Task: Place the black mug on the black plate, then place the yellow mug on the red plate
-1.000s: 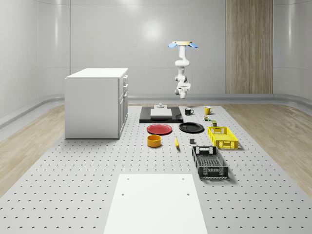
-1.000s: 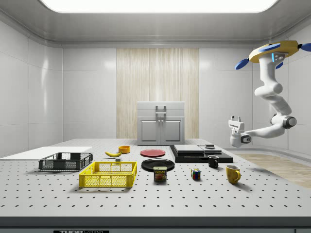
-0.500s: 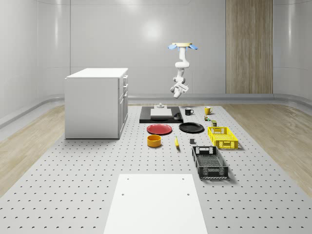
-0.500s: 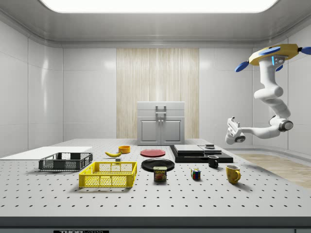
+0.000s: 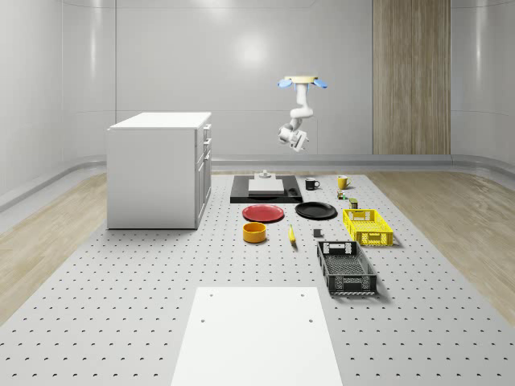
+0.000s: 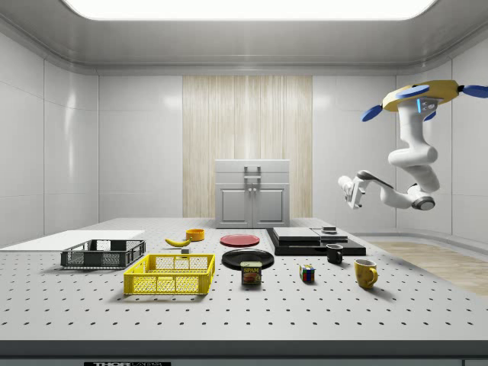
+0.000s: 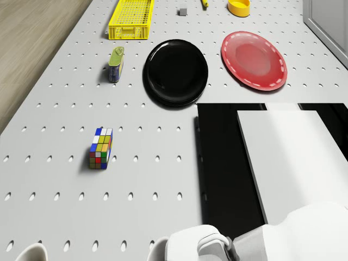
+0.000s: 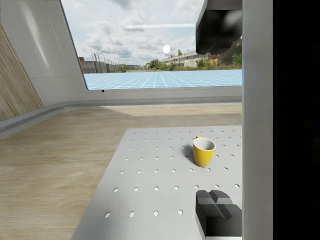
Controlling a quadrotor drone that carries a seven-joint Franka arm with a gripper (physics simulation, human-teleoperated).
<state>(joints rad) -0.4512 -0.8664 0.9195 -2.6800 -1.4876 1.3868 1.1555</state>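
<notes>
The black mug (image 5: 311, 183) stands on the table by the black tray, and the yellow mug (image 5: 342, 182) stands a little to the whole-scene view's right of it. In the side view the black mug (image 6: 335, 254) and yellow mug (image 6: 365, 273) are upright. The black plate (image 7: 175, 72) and red plate (image 7: 253, 60) lie side by side, bare. The drone (image 6: 419, 95) hovers high over the table's far end. My gripper (image 6: 348, 191) hangs in the air well above the mugs, open and holding nothing. The wrist view looks at the yellow mug (image 8: 203, 151).
A black tray (image 7: 228, 163) carries a white block (image 7: 293, 157). Near the plates are a Rubik's cube (image 7: 101, 148), a can (image 7: 116, 63), a yellow crate (image 5: 368, 226), a black crate (image 5: 346, 268), a yellow bowl (image 5: 254, 232) and a banana (image 5: 291, 234). A white cabinet (image 5: 158, 169) stands on the left.
The arm has folded up, lifting the gripper higher and toward the side view's left. The drone has sunk lower and shifted slightly toward the side view's left. Mugs and plates have not moved.
</notes>
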